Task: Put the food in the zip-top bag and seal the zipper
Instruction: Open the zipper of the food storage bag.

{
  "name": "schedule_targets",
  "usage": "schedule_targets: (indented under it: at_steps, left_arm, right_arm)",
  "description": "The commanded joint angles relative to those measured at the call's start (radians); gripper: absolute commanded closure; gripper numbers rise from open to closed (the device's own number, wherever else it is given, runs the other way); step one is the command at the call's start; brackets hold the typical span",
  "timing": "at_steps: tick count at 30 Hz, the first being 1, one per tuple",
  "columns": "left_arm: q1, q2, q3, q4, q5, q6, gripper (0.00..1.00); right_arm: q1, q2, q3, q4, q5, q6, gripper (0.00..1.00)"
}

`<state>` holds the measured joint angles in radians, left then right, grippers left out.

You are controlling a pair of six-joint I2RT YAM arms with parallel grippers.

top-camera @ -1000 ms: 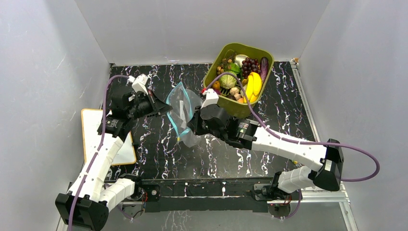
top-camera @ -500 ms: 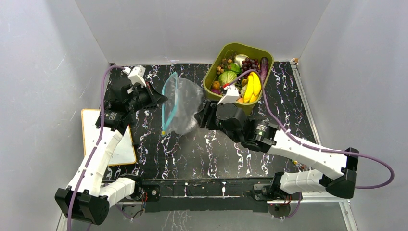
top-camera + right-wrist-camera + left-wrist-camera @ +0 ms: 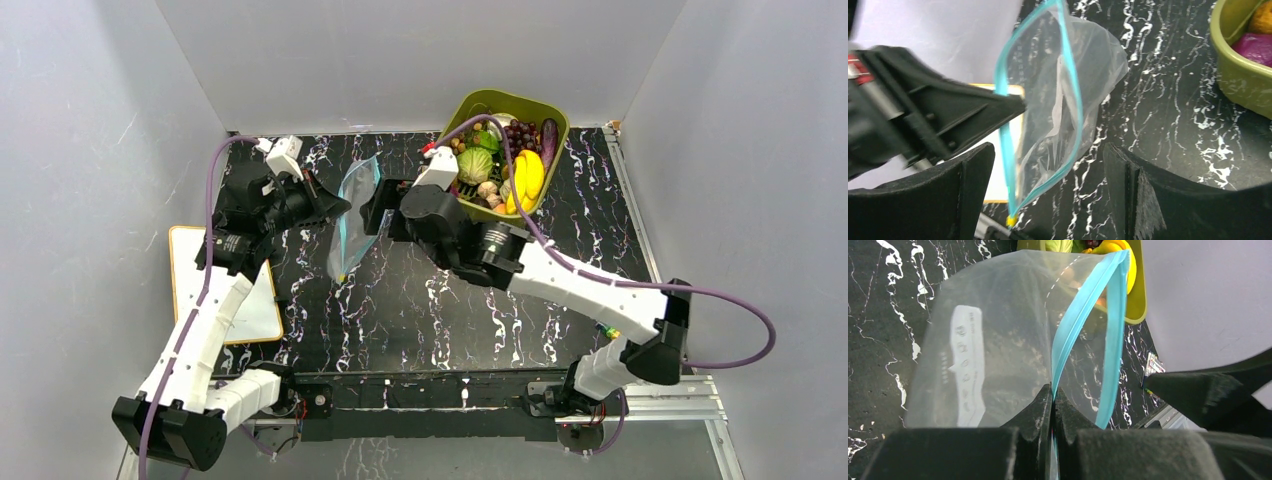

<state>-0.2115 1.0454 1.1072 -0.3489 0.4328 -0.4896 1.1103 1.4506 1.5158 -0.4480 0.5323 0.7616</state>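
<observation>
Overhead: my right gripper [image 3: 372, 215], clamped on the zip-top bag [image 3: 352, 210] a second ago, has let go and now stands wide beside it. My left gripper [image 3: 335, 207] alone holds the bag upright over the table [image 3: 420, 310]. Judgement: loading can begin, as none of the food [image 3: 500, 170] has left the tub [image 3: 452, 120]. Count: one bag, one tub, one banana bunch, one eggplant, one grape cluster.

Left wrist: jaws pinched tight on one lip of the zipper [image 3: 1073, 325]; mouth gaping.

Right wrist: fingers [image 3: 948, 200] well apart, nothing between them; bag ahead, empty.
</observation>
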Motion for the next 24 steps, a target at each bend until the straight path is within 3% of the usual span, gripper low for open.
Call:
schedule_targets:
  at_steps: [1,5,11,19,24]
  left_arm:
    - [0.003,-0.047,0.024,-0.012,-0.002,0.024,1.00]
    - [0.003,-0.062,0.000,-0.012,0.013,0.037,1.00]
    - [0.004,-0.080,-0.012,-0.001,0.013,0.043,1.00]
    - [0.003,-0.073,0.047,-0.082,-0.181,0.124,1.00]
    - [0.003,-0.009,0.036,-0.101,-0.098,0.177,1.00]
  right_arm:
    - [-0.012,0.066,0.043,0.041,0.135,-0.021,0.23]
    - [-0.075,0.126,0.044,0.091,0.065,-0.034,0.25]
    - [-0.154,0.232,0.073,-0.018,0.047,-0.017,0.33]
    - [-0.210,0.184,-0.140,-0.071,0.127,0.067,0.34]
    - [-0.211,0.139,-0.176,0.044,-0.060,-0.013,0.31]
